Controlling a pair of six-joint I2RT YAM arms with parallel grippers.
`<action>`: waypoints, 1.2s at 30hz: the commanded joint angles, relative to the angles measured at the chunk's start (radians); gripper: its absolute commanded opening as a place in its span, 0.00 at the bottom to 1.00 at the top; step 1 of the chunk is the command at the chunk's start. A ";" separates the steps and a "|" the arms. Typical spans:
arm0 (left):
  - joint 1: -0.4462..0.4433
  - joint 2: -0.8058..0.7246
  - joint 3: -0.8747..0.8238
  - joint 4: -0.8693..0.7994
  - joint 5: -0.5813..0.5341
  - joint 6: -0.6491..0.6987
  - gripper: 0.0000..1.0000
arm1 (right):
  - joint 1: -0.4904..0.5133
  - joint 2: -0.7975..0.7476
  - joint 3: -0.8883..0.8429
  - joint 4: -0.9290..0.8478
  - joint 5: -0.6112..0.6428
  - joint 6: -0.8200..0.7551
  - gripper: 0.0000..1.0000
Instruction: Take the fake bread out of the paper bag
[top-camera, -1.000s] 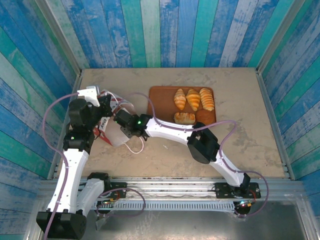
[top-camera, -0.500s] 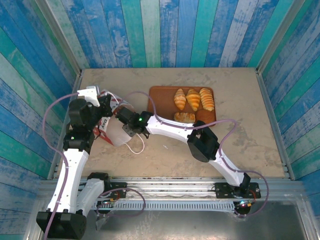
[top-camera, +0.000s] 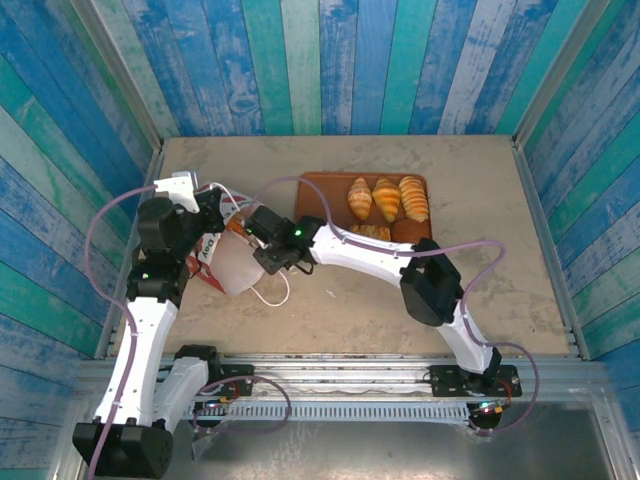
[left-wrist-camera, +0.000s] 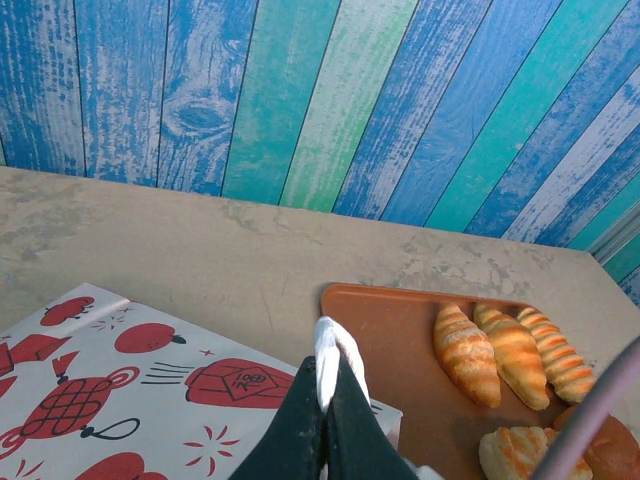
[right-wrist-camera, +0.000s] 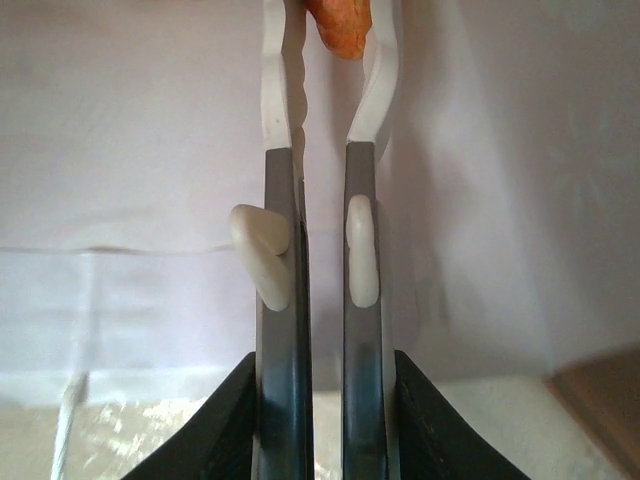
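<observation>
Fake bread (top-camera: 386, 198) is mostly out of the bag, folks. Five pieces sit on the brown tray (top-camera: 325, 200): three golden ones side by side along the far end, plus a pale roll (left-wrist-camera: 515, 455) and a round bun (left-wrist-camera: 610, 455) on the nearer end. That's the finished part.

Now the paper bag (top-camera: 228, 268), lying on the table just left of the tray, its red-patterned side up. The left gripper (left-wrist-camera: 330, 375) is clenched tight on a white strip at the bag's mouth. Handle or rim, I can't tell, but it's pinning the bag in place.

The right gripper (right-wrist-camera: 325, 90) is deep inside, white paper walls all around it. An orange-brown piece (right-wrist-camera: 340, 25) sits between its white fingertips (right-wrist-camera: 275, 90), which press it from both sides. It looks like a pinch; how firm, I can't say.

My call: at least this one has to come out and go to the tray. Whether more hides deeper in the bag can't be made out
</observation>
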 joint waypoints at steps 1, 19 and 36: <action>0.000 0.005 -0.014 0.025 -0.013 0.006 0.00 | -0.012 -0.095 -0.066 0.062 -0.097 0.041 0.32; 0.001 0.002 -0.016 0.023 -0.003 0.002 0.00 | -0.100 -0.274 -0.355 0.198 -0.571 0.141 0.37; 0.000 0.001 -0.006 0.011 0.005 0.035 0.00 | -0.088 -0.256 -0.268 -0.012 -0.296 0.098 0.44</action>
